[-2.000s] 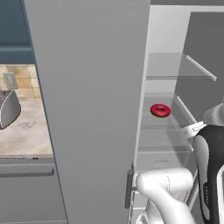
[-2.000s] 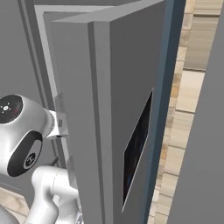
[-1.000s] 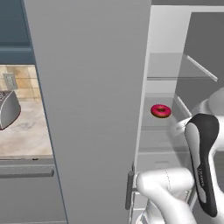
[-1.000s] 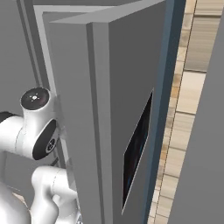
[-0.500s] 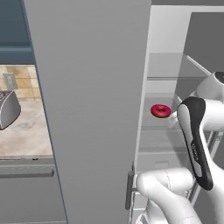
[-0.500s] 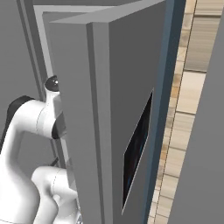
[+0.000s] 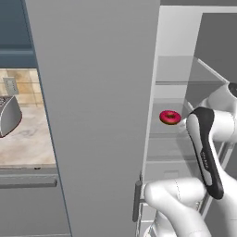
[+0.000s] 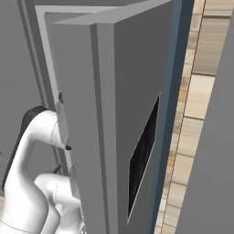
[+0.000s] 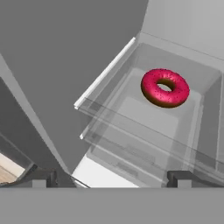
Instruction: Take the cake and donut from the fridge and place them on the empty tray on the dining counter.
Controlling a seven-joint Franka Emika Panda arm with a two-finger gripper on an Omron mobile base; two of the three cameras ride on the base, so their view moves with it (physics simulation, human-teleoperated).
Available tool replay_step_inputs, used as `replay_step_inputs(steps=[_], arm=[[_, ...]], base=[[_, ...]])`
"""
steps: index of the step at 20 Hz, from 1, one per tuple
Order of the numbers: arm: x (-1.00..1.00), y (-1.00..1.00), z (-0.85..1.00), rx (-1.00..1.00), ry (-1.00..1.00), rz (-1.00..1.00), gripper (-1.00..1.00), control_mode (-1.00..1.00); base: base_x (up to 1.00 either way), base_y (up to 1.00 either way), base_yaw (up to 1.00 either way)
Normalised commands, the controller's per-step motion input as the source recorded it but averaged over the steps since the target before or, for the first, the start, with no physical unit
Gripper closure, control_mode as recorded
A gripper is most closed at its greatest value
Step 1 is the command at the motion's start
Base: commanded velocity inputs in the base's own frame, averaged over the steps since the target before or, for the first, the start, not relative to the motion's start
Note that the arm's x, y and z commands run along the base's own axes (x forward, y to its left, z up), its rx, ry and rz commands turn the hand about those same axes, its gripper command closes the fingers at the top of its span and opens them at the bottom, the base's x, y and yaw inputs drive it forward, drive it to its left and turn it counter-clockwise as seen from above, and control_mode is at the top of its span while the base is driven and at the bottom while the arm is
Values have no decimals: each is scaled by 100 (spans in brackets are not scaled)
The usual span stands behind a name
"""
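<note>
One donut (image 9: 165, 87) in my hand view, up at about one o'clock from the gripper (image 9: 111, 178), red-pink and lying flat on a clear glass shelf (image 9: 131, 127) inside the fridge (image 7: 97, 115). My fingers (image 9: 183, 178) stand wide apart with nothing between them, well short of the ring. From the left base view I see the donut (image 7: 170, 117) on that shelf, at nine o'clock from my arm's upper link, with the toaster (image 7: 9, 115) on the worktop far off at nine.
</note>
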Motion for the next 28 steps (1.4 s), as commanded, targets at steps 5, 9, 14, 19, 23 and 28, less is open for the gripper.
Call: replay_step_inputs(steps=[5, 9, 14, 19, 23, 28], arm=[[47, 0, -8, 0, -3, 0, -100, -100], [42, -8, 0, 0, 6, 0, -100, -100], [34, -13, -1, 0, 5, 0, -100, -100], [28, -4, -22, 0, -1, 0, -100, -100], [28, 0, -31, 0, -4, 0, -100, -100], [30, 0, -25, 0, -2, 0, -100, -100]], base=[[0, 0, 0], [0, 0, 0], [0, 0, 0], [0, 0, 0], [0, 0, 0], [0, 0, 0]])
